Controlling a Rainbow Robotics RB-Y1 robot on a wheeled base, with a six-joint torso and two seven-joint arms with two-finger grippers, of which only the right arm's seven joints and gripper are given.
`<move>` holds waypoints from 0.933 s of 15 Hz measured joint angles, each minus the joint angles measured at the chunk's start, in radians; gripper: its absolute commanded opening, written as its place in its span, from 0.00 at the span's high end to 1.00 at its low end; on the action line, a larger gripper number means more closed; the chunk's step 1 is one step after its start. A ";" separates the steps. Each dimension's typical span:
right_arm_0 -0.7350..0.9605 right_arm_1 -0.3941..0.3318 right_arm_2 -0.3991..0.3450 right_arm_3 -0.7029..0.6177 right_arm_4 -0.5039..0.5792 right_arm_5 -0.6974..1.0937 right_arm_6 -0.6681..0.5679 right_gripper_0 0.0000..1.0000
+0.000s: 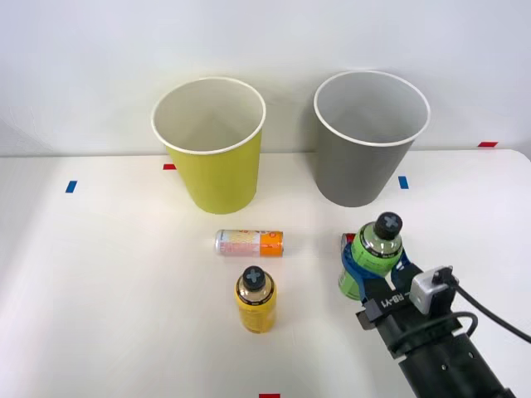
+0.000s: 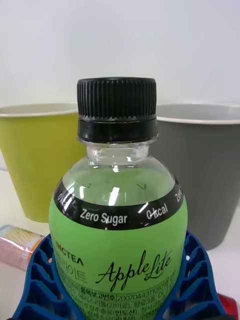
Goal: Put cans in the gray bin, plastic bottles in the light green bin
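Observation:
My right gripper (image 1: 371,265) is shut on the bright green plastic bottle (image 1: 373,249), its blue ribbed fingers (image 2: 37,280) pressed on both sides of the bottle (image 2: 117,240), which stands upright with a dark cap. The yellow plastic bottle (image 1: 255,303) stands upright to the left. The silver-pink can with an orange end (image 1: 249,243) lies on its side in front of the light green bin (image 1: 211,149). A red can (image 1: 347,241) peeks out just behind the green bottle, mostly hidden. The gray bin (image 1: 365,141) stands right behind the held bottle.
Both bins stand side by side at the back of the white table (image 1: 99,274). Small blue tape marks (image 1: 70,186) and red tape marks (image 1: 487,144) dot the tabletop. A white wall rises behind the bins.

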 measured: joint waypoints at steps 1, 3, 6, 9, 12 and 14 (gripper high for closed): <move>-0.030 -0.007 0.003 -0.029 -0.009 0.040 -0.010 1.00; -0.100 -0.014 0.020 -0.045 -0.025 0.069 -0.056 1.00; -0.255 -0.018 0.054 -0.049 -0.033 0.127 -0.137 1.00; -0.395 -0.014 0.057 -0.049 -0.047 0.212 -0.176 1.00; -0.509 -0.028 0.053 -0.050 -0.061 0.279 -0.280 1.00; -0.607 -0.025 0.059 -0.050 -0.066 0.353 -0.331 1.00</move>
